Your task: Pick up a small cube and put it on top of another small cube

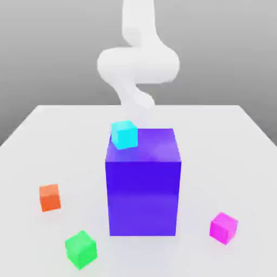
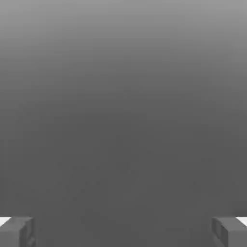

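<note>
On the white desk [image 1: 254, 140], going from the exterior view's left to its right, an orange cube [image 1: 50, 197] sits near the left edge, about midway between the far and near edges. Nearer the front edge and a little to the right of it lies the small bright green cube [image 1: 81, 249], resting flat on the desk and turned slightly so one corner faces the camera. In the middle of the desk stands a big purple-blue block [image 1: 143, 186], upright and much taller than any of the cubes. A cyan cube [image 1: 124, 134] sits by the block's top far left corner, overlapping that corner; it rests on the block. Behind the block, toward the far edge, the white arm [image 1: 138, 62] rises in a curve and runs out of the top of the picture. To the right of the block, toward the desk's front right corner, lies the small magenta-pink cube [image 1: 224, 228], flat on the desk, well apart from the green cube, with the block between them. In the hand view the claw [image 2: 123, 231] shows its two grey fingertips [image 2: 17, 231] spread wide apart, with nothing between them and only plain grey ahead.
</note>
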You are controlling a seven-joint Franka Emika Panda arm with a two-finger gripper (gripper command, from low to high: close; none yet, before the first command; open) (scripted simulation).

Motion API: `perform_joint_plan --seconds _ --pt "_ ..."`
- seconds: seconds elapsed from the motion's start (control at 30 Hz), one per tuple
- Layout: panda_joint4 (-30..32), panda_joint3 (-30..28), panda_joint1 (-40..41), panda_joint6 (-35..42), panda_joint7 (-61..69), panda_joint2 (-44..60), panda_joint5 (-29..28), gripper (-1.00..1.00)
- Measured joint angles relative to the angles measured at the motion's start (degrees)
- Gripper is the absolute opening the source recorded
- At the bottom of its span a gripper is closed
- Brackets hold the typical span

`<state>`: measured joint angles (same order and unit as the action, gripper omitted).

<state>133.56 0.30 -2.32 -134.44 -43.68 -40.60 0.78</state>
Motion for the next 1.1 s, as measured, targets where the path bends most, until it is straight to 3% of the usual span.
perform_joint_plan --seconds 0.53,0.77,0.97,1.0,1.1 --pt "11.40 6.15 -12.10 -17.06 11.64 33.56 2.06 0.00" --pt "16.28 7.85 -17.53 -24.49 11.95 48.21 -3.58 0.00" --pt "14.77 4.15 -20.94 -33.83 9.00 60.66 -8.29 0.00" --pt "14.54 3.73 -21.30 -34.77 8.77 61.84 -8.58 -1.00" --pt "14.54 3.74 -21.29 -34.76 8.73 61.84 -8.61 -1.00"
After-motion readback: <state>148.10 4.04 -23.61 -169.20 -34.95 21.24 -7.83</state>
